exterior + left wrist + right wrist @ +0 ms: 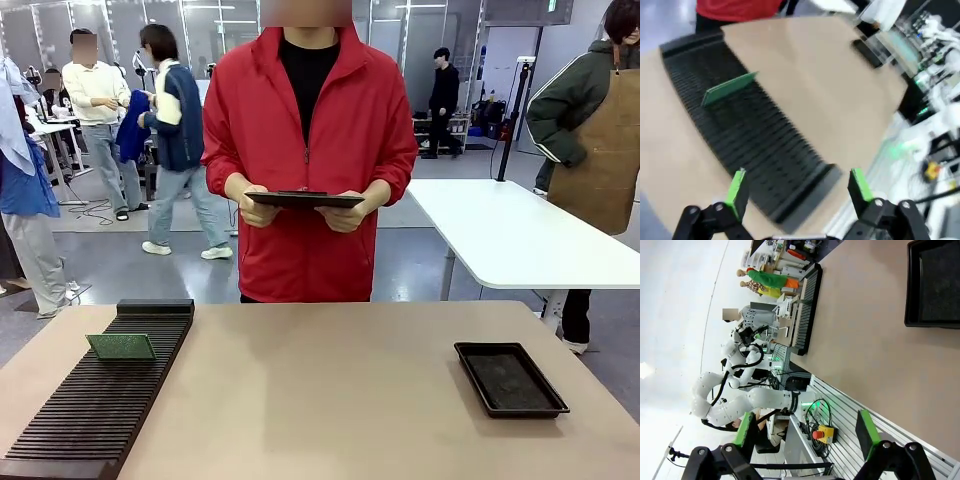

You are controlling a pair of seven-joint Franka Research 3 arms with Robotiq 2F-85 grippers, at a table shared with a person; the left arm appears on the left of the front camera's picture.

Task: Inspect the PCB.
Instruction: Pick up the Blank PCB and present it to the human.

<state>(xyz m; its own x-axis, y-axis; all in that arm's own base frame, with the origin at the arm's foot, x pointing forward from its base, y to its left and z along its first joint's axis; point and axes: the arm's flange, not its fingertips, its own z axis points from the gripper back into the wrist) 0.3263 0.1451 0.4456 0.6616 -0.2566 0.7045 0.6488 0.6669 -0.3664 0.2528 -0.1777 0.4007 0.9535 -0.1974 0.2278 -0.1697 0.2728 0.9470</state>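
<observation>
Front view, for your record: the PCB [121, 346] stands on its long edge in a slot of the black rack [100, 400], which runs along the left edge of the desk [330, 400]. The board sits toward the rack's far end. It is a thin, flat, green rectangle with a finely dotted face. The rack is matt black with many close parallel ribs. These appear meant to hold boards on edge and apart, so that a face stays clear for gripping.

A shallow black tray [510, 380] with a raised rim lies near the right edge, well apart from the rack. It is probably the place for a checked board. At the far edge a person holds a dark flat tablet [303, 199] level in both hands, apparently to log results.

Your left end effector [799, 177] hangs off to the left of the rack, released, with its green pads spread wide and nothing between them. Your right end effector [805, 422] is likewise released and carries nothing. It is just outside the desk's edge, on the tray's side.
</observation>
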